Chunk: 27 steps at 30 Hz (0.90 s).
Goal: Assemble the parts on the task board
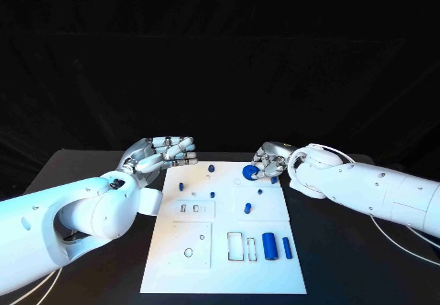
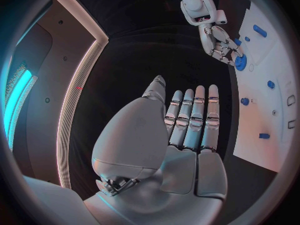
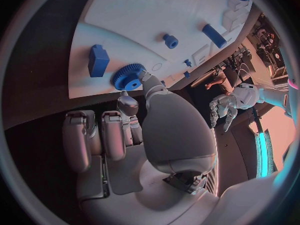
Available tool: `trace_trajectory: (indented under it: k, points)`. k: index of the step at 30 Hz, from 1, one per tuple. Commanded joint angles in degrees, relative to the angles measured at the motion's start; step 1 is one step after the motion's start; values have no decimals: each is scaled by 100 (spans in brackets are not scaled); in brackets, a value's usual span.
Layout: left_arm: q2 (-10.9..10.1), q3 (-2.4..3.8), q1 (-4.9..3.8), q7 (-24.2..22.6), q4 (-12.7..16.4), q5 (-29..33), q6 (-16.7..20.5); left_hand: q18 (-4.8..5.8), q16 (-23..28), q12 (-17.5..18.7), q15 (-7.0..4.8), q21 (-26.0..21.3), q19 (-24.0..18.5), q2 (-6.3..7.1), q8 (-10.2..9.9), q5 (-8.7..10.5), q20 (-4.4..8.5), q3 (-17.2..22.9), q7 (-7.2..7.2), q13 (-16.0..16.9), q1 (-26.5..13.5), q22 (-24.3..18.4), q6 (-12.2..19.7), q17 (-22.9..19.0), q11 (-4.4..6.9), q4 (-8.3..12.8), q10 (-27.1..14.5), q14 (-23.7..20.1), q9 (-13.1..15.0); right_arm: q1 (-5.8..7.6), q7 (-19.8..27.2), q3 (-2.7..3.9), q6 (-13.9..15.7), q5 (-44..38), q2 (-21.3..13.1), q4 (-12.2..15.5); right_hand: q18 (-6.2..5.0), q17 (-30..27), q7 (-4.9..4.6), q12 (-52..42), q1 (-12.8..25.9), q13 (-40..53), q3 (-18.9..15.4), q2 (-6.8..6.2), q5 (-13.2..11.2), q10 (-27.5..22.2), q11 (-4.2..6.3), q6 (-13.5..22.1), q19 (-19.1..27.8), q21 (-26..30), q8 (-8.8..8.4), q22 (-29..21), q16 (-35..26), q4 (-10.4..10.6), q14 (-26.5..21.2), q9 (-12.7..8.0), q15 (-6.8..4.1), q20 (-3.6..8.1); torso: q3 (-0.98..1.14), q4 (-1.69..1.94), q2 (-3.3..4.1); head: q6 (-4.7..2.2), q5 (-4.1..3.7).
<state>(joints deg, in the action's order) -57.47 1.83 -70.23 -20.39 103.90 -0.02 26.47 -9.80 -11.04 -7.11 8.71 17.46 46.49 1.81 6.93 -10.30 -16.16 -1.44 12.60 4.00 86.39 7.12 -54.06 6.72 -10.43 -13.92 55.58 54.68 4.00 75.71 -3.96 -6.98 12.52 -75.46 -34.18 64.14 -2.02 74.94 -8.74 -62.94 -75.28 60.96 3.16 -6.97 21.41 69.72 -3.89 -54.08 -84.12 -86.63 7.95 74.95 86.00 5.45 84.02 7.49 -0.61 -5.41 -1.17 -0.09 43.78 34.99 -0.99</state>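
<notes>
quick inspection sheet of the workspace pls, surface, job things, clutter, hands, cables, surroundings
surface: black table, bearing the white task board.
job's things: blue gear at the board's far end; a blue cylinder and a thin blue bar lie near the board's near right corner; small blue pieces sit mid-board.
clutter: nothing seen.
hands: right hand touches the gear, thumb tip at its rim; a full grip cannot be told. Left hand hangs beside the board's far left corner, holding nothing, fingers straight in the left wrist view.
cables: white cables trail under the right arm.
surroundings: black backdrop behind the table.
</notes>
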Motion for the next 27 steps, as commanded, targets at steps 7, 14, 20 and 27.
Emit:
trace_trajectory:
  k: [7, 14, 20, 27]
  points:
    - [11, 4, -8, -17, 16, 10, -111, -55, 20, 38, 5, 30, -26, 4, -19, 29, -13, -38, 35, -9, 34, -5, -3, 6, -15, 6, -14, -35, -6, -28, 26, -10, -174, -16, 72, -96, 73, 648, 10, -110, -78, 94, -32, 21, -3, 75, 11, 24, -235, -9, 55, 1042, 30, 19, 420, 17, 24, -47, 1, 1, 0, 11, 2]
    - [8, 4, -8, -8, 13, 10, -116, -55, 20, 38, 5, 30, -26, 4, -19, 29, -13, -38, 35, -9, 34, -5, -3, 6, -15, 6, -14, -35, -6, -33, -21, -14, -120, -84, 93, -97, 78, 681, 27, -274, -98, 254, -28, 68, -17, 159, 24, -47, -248, -21, 113, 1064, 47, 43, 425, 40, 16, -44, 3, 1, 2, 18, 2]
    - [7, 4, -8, -2, 13, 10, -116, -54, 26, 43, 6, 29, -29, 2, -22, 28, -14, -39, 35, -8, 35, -6, -2, 7, -16, 7, -15, -37, -6, -33, -257, -15, 27, -349, 96, -38, 94, 744, 126, -663, -144, 636, 49, 234, -178, 439, 109, -383, -296, -65, 301, 1131, 77, 89, 436, 133, -46, -4, 2, 7, 0, 19, 11]
    - [7, 4, -8, 12, 6, 10, -124, -54, 27, 44, 7, 29, -30, 1, -23, 28, -14, -39, 36, -8, 36, -6, -1, 7, -17, 7, -16, -38, -5, -35, -590, -16, 277, -804, 81, 73, 134, 849, 303, -1047, -411, 1045, 344, 361, -568, 747, 263, -756, -405, -166, 513, 1274, 125, -52, 459, 294, -178, 117, 7, 4, -3, 19, 12]
